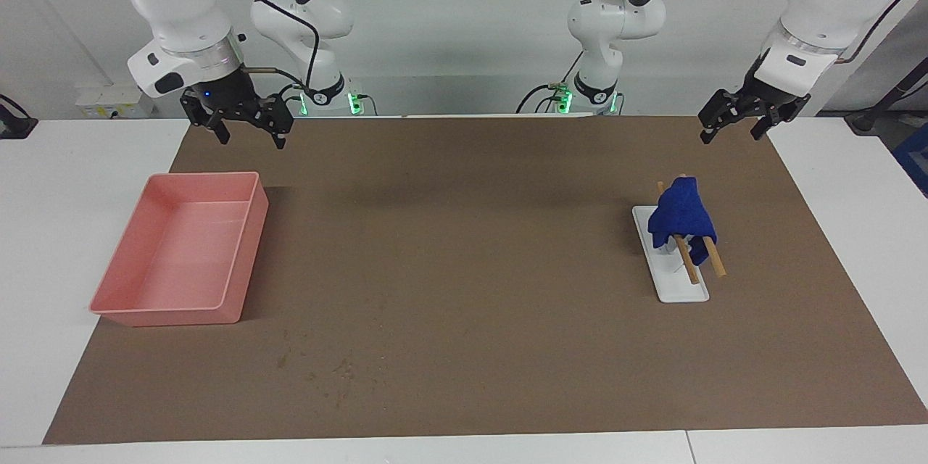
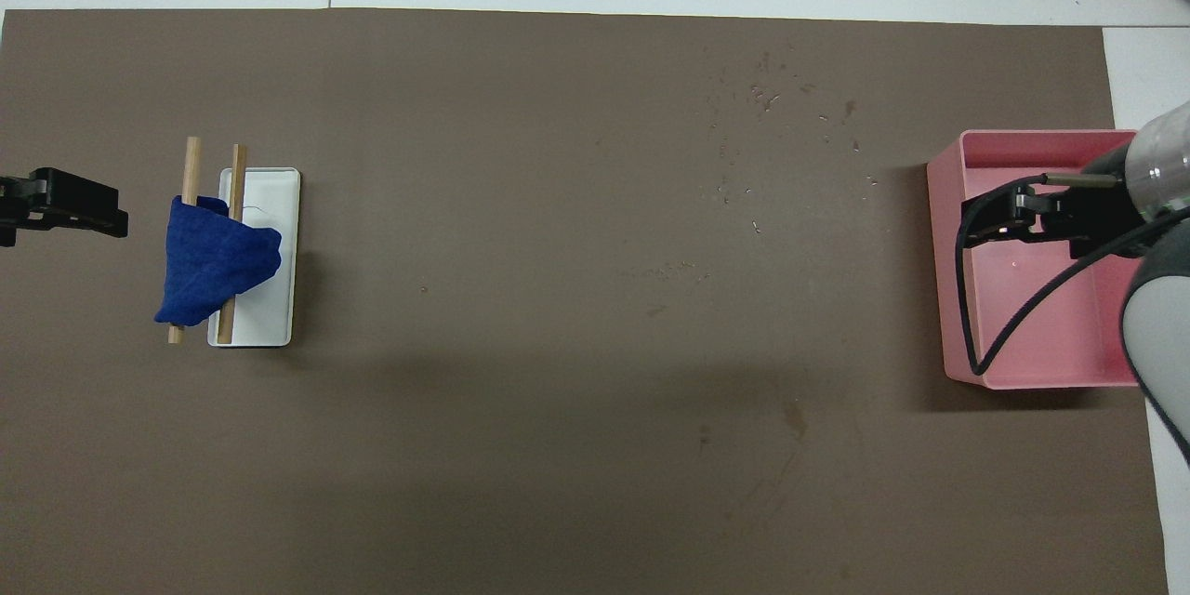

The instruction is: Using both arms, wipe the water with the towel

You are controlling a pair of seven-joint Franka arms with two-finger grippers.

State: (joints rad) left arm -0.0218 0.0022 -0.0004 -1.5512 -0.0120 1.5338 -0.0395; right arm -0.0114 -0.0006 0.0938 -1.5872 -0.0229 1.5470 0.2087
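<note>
The royal-blue towel hangs over two wooden rods on a small white stand toward the left arm's end of the brown mat; it also shows in the overhead view. My left gripper is open and empty, raised over the mat's edge beside the towel, apart from it; the overhead view shows it too. My right gripper is open and empty, raised over the pink tray, as the overhead view shows. Small scattered drops dot the mat.
The pink tray sits at the right arm's end of the mat. The brown mat covers most of the white table. Faint marks lie on it farther from the robots than the tray.
</note>
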